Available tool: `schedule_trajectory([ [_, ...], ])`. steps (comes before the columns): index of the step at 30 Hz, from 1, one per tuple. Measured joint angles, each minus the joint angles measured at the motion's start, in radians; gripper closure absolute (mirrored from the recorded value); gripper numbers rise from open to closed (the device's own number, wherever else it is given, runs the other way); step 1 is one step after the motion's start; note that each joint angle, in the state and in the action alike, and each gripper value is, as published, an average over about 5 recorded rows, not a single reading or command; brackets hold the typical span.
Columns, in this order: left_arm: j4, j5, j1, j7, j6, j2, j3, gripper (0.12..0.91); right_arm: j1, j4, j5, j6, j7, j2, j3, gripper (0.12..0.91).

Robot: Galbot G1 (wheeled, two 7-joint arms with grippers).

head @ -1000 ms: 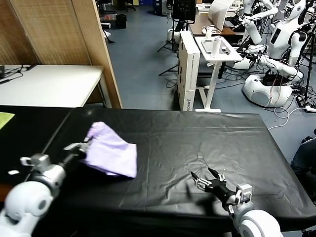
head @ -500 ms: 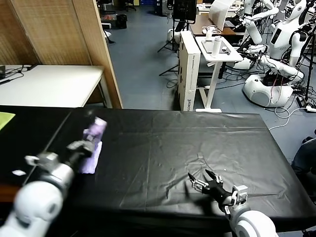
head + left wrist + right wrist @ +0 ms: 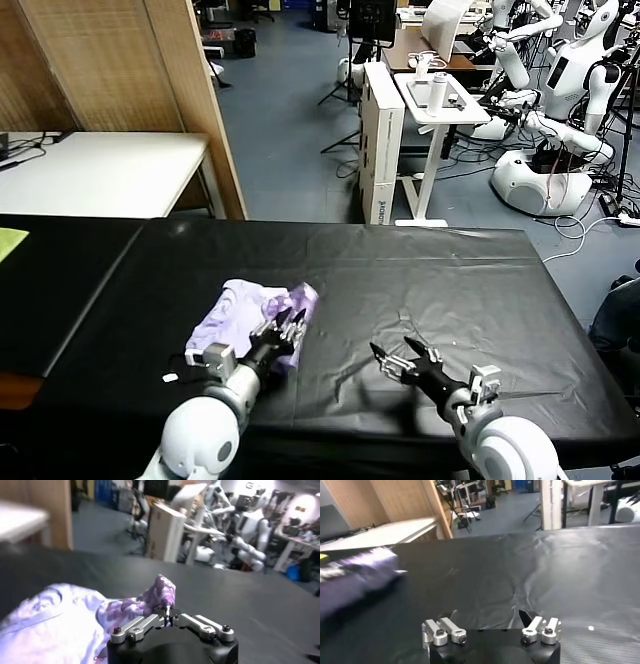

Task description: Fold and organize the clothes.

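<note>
The clothes, one lavender T-shirt [image 3: 232,312], lie bunched on the black table [image 3: 450,270] left of the middle. A corner with darker purple print is lifted at its right end. My left gripper [image 3: 285,324] sits at that raised corner. In the left wrist view the shirt [image 3: 65,612] spreads out beyond the left gripper [image 3: 167,614], whose fingers are slightly apart with a strip of purple fabric between them. Low over the table's front right, my right gripper [image 3: 396,354] stands open and holds nothing. In its own view the right gripper [image 3: 487,616] has only black cloth between its spread fingers.
A yellow-green sheet [image 3: 10,240] shows at the far left edge. Behind it stand a white table [image 3: 100,170] and a wooden partition [image 3: 190,90]. Beyond the table's far edge are a white stand [image 3: 430,110] and other robots [image 3: 560,110]. The black cloth is wrinkled near the right gripper.
My left arm has swung from the table's left edge towards the middle, carrying the shirt with it. The shirt now lies bunched left of the centre. The right gripper has crept slightly left.
</note>
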Motion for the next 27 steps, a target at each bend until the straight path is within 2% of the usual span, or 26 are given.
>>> schedule_trajectory([
  [4,-0.031,0.019,0.001,0.023,-0.028,0.022,-0.020,0.272,0.040,-0.012,0.067,-0.018,0.028,0.014,-0.034,0.118],
  [7,-0.047,0.016,0.001,0.023,-0.038,0.044,-0.049,0.155,0.078,-0.027,0.084,-0.024,0.039,0.027,-0.070,0.118],
  [8,-0.050,0.015,0.002,0.022,-0.040,0.050,-0.060,0.139,0.091,-0.034,0.086,-0.025,0.041,0.032,-0.084,0.118],
  [21,-0.061,0.073,0.058,0.021,-0.061,0.052,-0.131,0.123,0.236,-0.179,0.082,-0.024,0.062,0.148,-0.261,0.140],
  [24,-0.064,0.073,0.060,0.021,-0.064,0.052,-0.145,0.123,0.253,-0.215,0.076,-0.023,0.063,0.170,-0.288,0.217],
  [27,-0.066,0.073,0.062,0.021,-0.067,0.054,-0.157,0.123,0.260,-0.236,0.073,-0.021,0.062,0.179,-0.303,0.344],
])
